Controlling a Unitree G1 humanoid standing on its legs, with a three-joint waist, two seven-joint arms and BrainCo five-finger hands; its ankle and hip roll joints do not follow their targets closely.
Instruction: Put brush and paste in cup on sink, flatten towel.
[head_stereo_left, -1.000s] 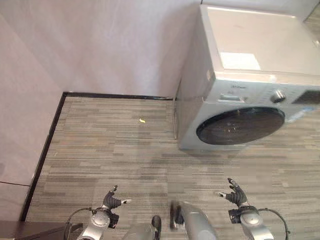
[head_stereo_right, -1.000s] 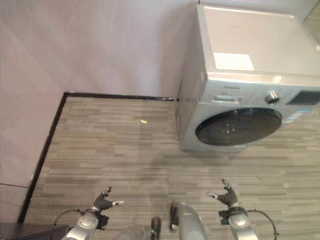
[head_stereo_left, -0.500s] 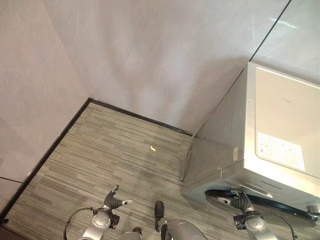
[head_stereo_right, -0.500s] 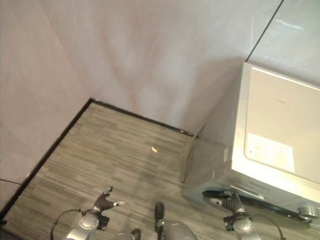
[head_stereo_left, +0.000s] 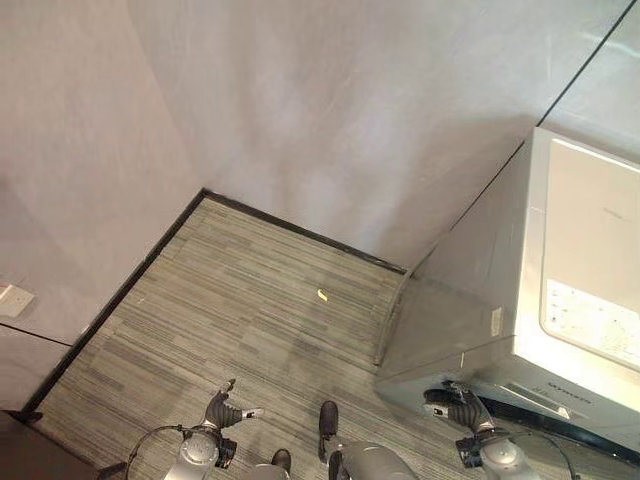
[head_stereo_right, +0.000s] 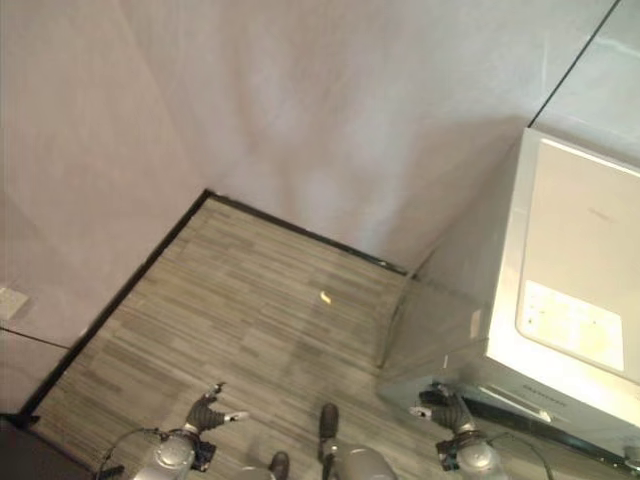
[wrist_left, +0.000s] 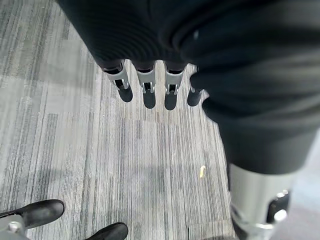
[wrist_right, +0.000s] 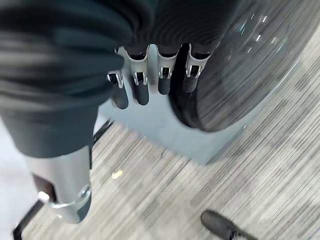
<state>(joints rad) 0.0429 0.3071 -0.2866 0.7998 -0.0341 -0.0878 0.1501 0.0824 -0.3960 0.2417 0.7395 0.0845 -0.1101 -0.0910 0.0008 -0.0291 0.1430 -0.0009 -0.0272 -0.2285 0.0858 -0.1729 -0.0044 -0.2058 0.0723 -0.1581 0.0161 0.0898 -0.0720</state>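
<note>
Grey striped floor (head_stereo_left: 250, 320) runs up to a pale wall (head_stereo_left: 330, 120), and a black strip (head_stereo_left: 300, 232) lines the place where they meet. At the corner, the wall turns and comes down the robot's left side of the floor.

A big silver washer (head_stereo_left: 570, 320) stands on the floor, with its back to the wall, on the robot's right side. Its flat top (head_stereo_right: 580, 280) is pale and has a lighter patch on it. Its round dark door (wrist_right: 240, 65) is low on the front and looks shiny.

A tiny yellow scrap (head_stereo_left: 322, 295) lies on the floor, near the washer's side and close to the black strip. It shows in the left wrist view too (wrist_left: 202, 171).

The left hand (head_stereo_left: 222, 412) hangs over the floor, well apart from the washer. Its fingers (wrist_left: 145, 92) point straight out in a row and hold nothing. The floor is under them.

The right hand (head_stereo_left: 458, 412) hangs just in front of the washer, by the low front corner. Its fingers (wrist_right: 162, 75) are straight too and hold nothing. Past them sit the washer's pale front and its dark door. I cannot tell if the fingers touch the washer.

No hand holds a brush, paste, cup or towel, and I cannot tell where they are
</note>
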